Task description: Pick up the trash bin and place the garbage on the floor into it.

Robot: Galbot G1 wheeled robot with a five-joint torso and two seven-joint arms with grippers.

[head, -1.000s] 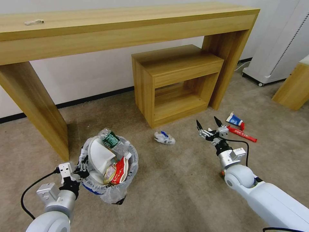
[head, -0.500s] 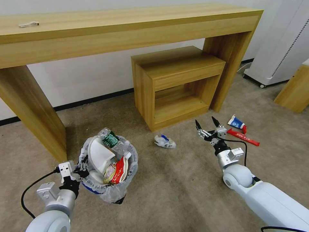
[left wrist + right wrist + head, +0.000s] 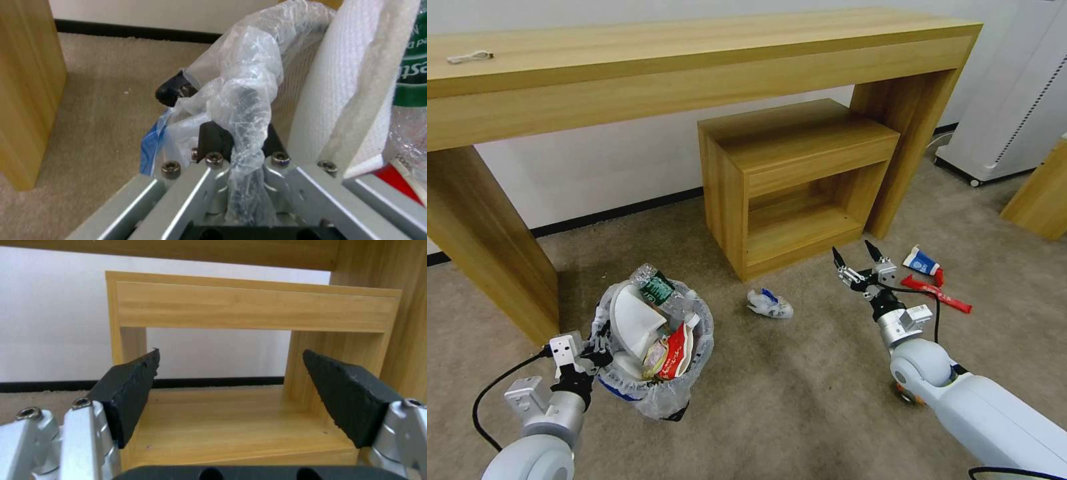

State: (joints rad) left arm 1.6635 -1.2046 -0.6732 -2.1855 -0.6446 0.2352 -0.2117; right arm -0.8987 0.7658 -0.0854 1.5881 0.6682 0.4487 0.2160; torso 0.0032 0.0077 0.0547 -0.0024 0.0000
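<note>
The trash bin (image 3: 657,373), white with a crinkled plastic liner, hangs just above the beige floor (image 3: 800,400) at my lower left. My left gripper (image 3: 595,348) is shut on its near rim. The left wrist view shows this gripper (image 3: 240,133) pinching rim and bag (image 3: 249,73). A white slipper (image 3: 630,320), a green-labelled bottle (image 3: 657,288) and a red snack packet (image 3: 675,352) sit inside. My right gripper (image 3: 854,257) hovers open over the carpet; its pads (image 3: 129,393) hold nothing. Garbage lies loose: a crumpled wrapper (image 3: 769,304), a red bar wrapper (image 3: 937,294), a blue-white carton (image 3: 922,261).
A long wooden desk (image 3: 694,60) spans the back, with a thick leg (image 3: 487,247) just left of the bin. A small wooden stool (image 3: 794,173) stands beyond the right gripper, also facing it in the wrist view (image 3: 253,306). A white wheeled unit (image 3: 1007,100) is at far right.
The whole head view has shifted, so the camera moved; the floor litter sits slightly lower and further right in the picture. Both arms keep their poses and grips.
</note>
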